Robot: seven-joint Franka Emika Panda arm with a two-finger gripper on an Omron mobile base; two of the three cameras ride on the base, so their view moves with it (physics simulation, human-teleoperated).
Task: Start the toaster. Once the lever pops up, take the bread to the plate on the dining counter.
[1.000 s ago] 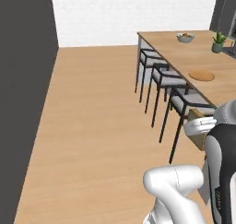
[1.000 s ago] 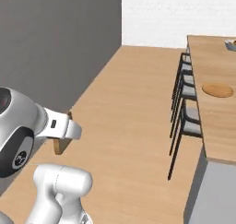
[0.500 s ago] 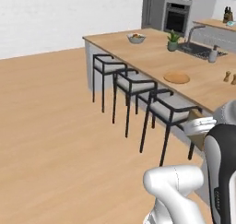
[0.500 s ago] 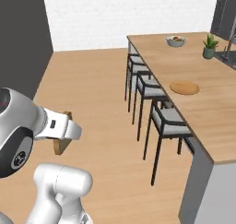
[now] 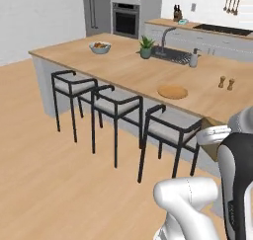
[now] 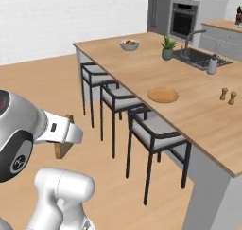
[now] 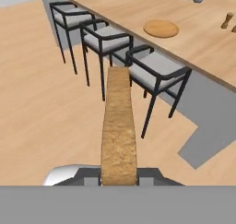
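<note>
My gripper (image 7: 119,178) is shut on the bread (image 7: 119,126), a tan slice seen edge-on and running up the middle of the hand view. The same bread (image 6: 61,147) hangs under the white hand at the left of the right base view. At the right of the left base view, the bread (image 5: 213,136) shows beside the hand. The round tan plate (image 5: 172,92) (image 6: 163,94) (image 7: 161,28) lies on the dining counter (image 5: 123,68) (image 6: 142,68) (image 7: 115,6), behind the nearest stool and well ahead of the gripper. The toaster is out of view.
Three black stools (image 5: 170,130) (image 6: 156,137) line the counter's near side, between me and the plate. On the top are a bowl (image 5: 100,47), a potted plant (image 5: 146,47), a sink with tap (image 5: 170,55) and two small shakers (image 5: 226,82). Open wood floor (image 5: 44,175) lies to the left.
The whole picture has swung as the base moved: the counter and stools have come closer and more side-on. The bread stays in the shut gripper.
</note>
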